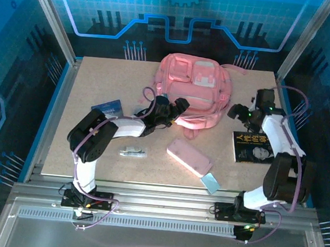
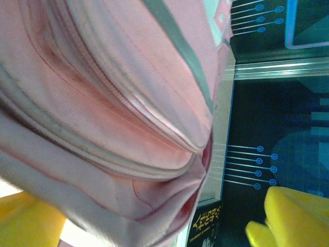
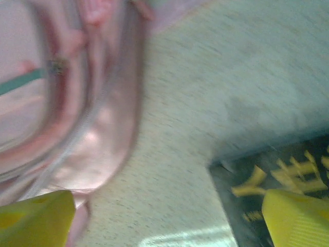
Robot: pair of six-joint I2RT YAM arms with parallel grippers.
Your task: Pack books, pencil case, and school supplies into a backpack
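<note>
Top view, backpack: the backpack (image 1: 194, 88) lies flat at the far middle of the table (image 1: 81, 156), pockets up.
Top view, left gripper: my left gripper (image 1: 174, 108) sits at the backpack's near-left edge, jaws apart, nothing clamped.
Top view, right gripper: my right gripper (image 1: 239, 112) hovers just right of the backpack, jaws spread and empty.
Top view, book: a book (image 1: 253, 147) lies just nearward of the right gripper, beside my right forearm and well apart from my left arm, so the right arm is the nearer.
Top view, pencil case: the pencil case (image 1: 189, 156) lies between my arms, long axis running far-left to near-right.
Left wrist, jaws: my yellow fingers (image 2: 288, 216) stand at opposite corners, wide apart. Pink backpack (image 2: 103, 103) fabric bulges between them, unpinched.
Right wrist, jaws: fingers (image 3: 295, 216) are spread. The view is smeared, but the book (image 3: 247, 190) seems to lie partly under the lower-right finger, with the backpack (image 3: 77, 113) off to the left.
Next move, my guess: bring the right jaws nearward onto the book.
</note>
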